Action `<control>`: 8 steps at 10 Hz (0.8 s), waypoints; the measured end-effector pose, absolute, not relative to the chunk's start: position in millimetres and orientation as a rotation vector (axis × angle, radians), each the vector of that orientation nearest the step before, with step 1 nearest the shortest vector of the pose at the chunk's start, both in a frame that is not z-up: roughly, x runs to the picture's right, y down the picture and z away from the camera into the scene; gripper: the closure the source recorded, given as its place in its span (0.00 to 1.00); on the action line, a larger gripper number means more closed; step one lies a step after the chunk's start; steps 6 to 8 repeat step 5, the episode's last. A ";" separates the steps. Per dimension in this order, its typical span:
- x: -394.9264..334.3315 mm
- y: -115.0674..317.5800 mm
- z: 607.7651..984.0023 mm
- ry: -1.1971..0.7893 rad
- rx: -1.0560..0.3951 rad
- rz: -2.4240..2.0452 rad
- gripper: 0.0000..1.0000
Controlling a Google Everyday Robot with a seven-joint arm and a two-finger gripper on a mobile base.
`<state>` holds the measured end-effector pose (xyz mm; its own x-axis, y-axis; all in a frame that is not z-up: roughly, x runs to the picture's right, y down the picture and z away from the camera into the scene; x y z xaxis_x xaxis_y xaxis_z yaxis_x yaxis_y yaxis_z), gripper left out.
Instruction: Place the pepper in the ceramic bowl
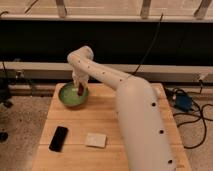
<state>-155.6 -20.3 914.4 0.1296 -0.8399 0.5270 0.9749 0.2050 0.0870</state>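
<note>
The green ceramic bowl sits at the far left of the wooden table. My white arm reaches across from the right. The gripper hangs just over the bowl's right side. A small dark red pepper shows at the gripper's tip, above the bowl's inside. Whether the pepper is held or lying in the bowl I cannot tell.
A black phone lies at the front left of the table. A flat white square item lies beside it toward the middle. Cables and a blue box sit on the floor at the right. A dark wall with a rail runs behind.
</note>
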 end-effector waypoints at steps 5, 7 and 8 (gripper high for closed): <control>-173.1 -21.0 915.6 -0.546 -0.242 -1.349 0.37; -173.1 -21.0 915.6 -0.546 -0.242 -1.349 0.37; -173.1 -21.0 915.6 -0.546 -0.242 -1.349 0.37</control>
